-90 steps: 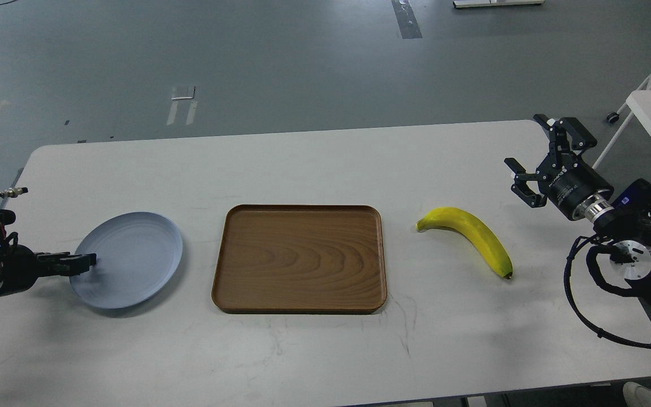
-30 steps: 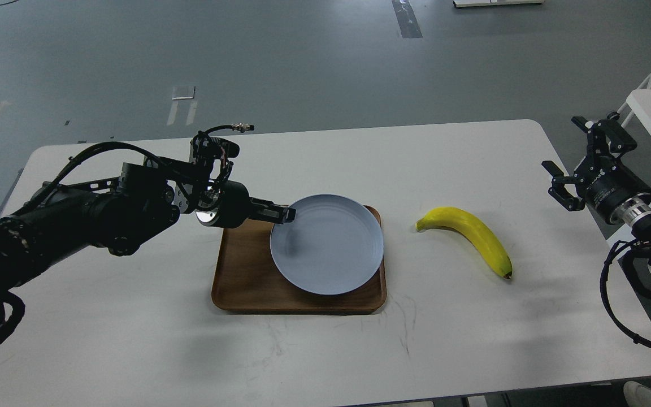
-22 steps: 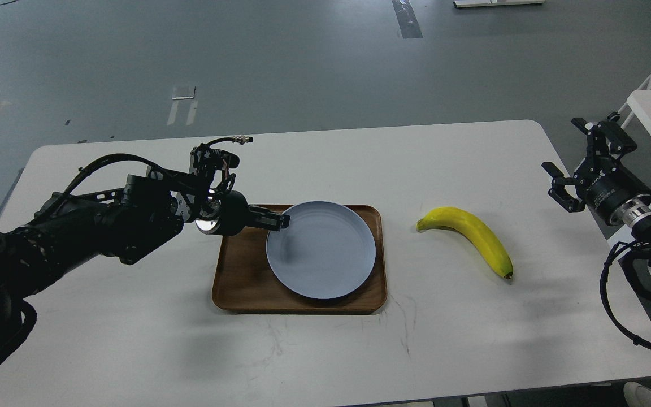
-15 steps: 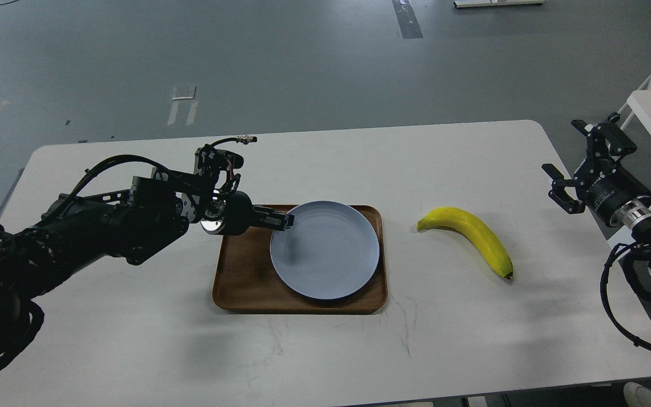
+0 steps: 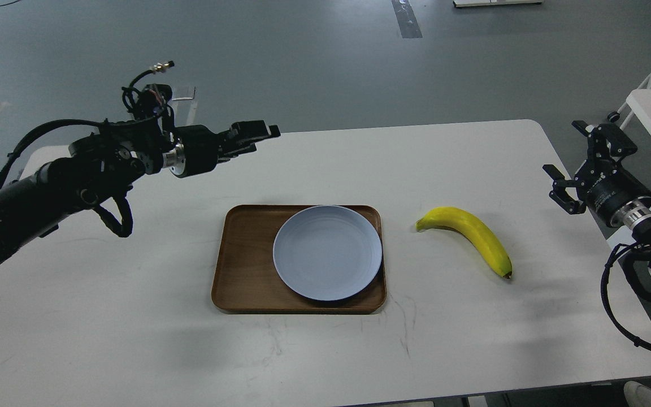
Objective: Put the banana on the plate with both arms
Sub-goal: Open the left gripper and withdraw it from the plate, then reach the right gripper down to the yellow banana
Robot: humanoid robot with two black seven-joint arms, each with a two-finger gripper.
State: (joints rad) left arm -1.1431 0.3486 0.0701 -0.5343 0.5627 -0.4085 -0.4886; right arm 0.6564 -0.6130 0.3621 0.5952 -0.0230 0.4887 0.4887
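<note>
Both fingers (image 5: 577,161) clear of banana (image 5: 468,236)

The plate (image 5: 327,252) now lies on the right half of the wooden tray (image 5: 246,265) — 3 seconds ago it sat on the table at the far left, pinched at its rim by the left gripper (image 5: 257,134). That gripper has since let go and risen away from the plate to hang above the table's far edge — empty. The right gripper (image 5: 577,164) has drawn back slightly toward the table's right edge.
</note>
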